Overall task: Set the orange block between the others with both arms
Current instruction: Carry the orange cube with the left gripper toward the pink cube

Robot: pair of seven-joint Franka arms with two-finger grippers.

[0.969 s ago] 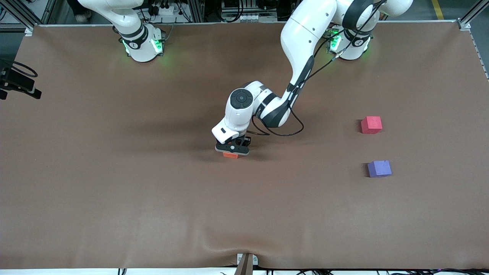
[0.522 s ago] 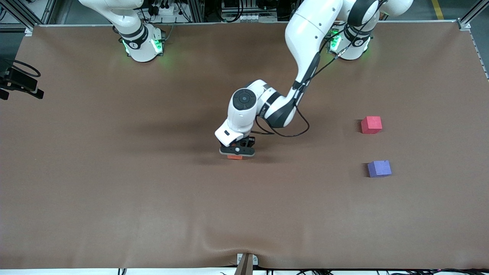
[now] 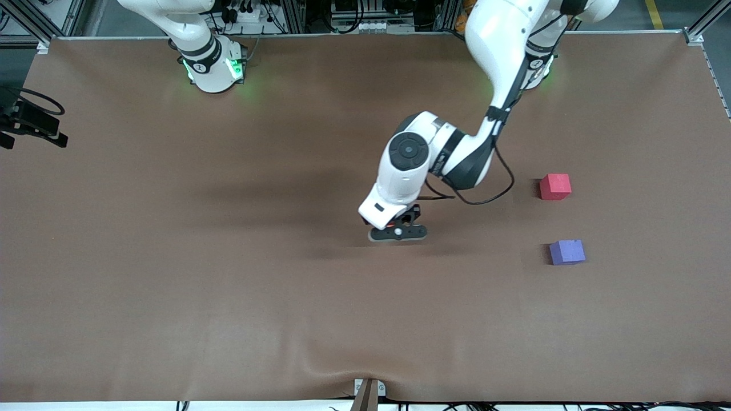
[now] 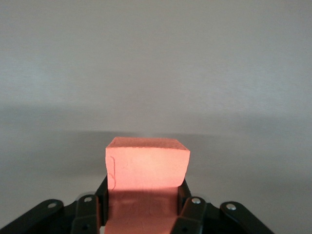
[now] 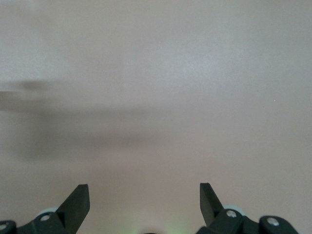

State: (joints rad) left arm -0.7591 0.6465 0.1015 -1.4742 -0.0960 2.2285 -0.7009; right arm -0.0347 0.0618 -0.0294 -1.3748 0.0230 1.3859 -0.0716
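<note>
The left end effector (image 3: pixel 398 233) hangs in the air over the middle of the brown table (image 3: pixel 171 285). It is pinching the orange block (image 4: pixel 146 168) between its two fingers (image 4: pixel 192 207). In the left wrist view the block sits straight between the fingers, with bare table below it. In the front view only a tiny bit of orange shows under the black end effector.

The red block (image 3: pixel 555 186) and the purple block (image 3: pixel 567 252) lie on the table toward the left arm's end. The purple block is nearer to the front camera than the red one. They do not touch, and there is a bare gap between them. Both are well apart from the orange block. Nothing lies on the table between the held block and that gap.

The left arm (image 3: pixel 497 51) bends down from its base, with a black cable (image 3: pixel 485 194) looping by its wrist.

The right arm (image 3: pixel 188 34) waits by its base. The right end effector (image 5: pixel 145 204) has its fingers spread wide, with nothing between them, over bare table.
</note>
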